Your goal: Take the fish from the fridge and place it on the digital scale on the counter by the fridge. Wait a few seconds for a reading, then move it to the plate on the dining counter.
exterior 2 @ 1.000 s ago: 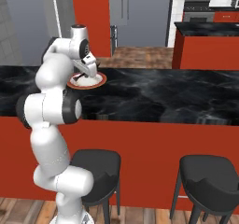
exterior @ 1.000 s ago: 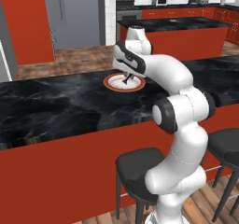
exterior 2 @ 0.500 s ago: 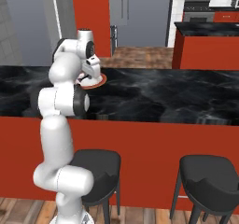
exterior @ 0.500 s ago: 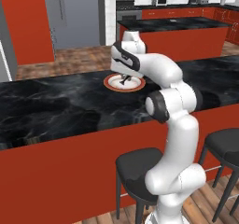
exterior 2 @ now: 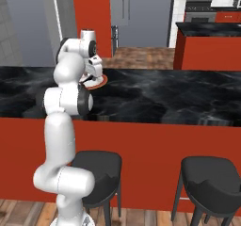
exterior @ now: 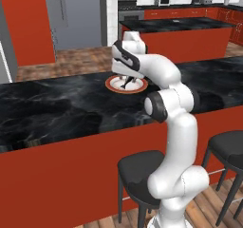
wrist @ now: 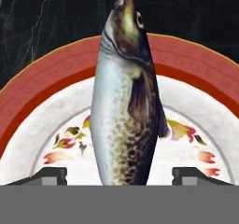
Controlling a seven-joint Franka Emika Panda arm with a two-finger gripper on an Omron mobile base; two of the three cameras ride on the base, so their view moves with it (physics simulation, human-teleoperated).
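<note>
Since a second ago the arm's elbow has swung upright over its base, while the claw [exterior: 127, 82] has stayed over the plate [exterior: 114, 85]. Plate and claw sit at the far edge of the black marbled table [exterior: 57, 108], left of the arm's upper links. From the right base view the claw [exterior 2: 92, 77] hangs just above the plate [exterior 2: 102, 82], whose red-brown rim peeks out beside it.

From the hand view the fish [wrist: 125, 97] runs straight away from the camera, head far, body between the two dark fingertips [wrist: 50, 175], which stand apart on either side of it without touching its flanks. So the claw reads as released. Beneath the fish lies the plate [wrist: 42, 78]; whether the fish rests on it I cannot tell.
</note>
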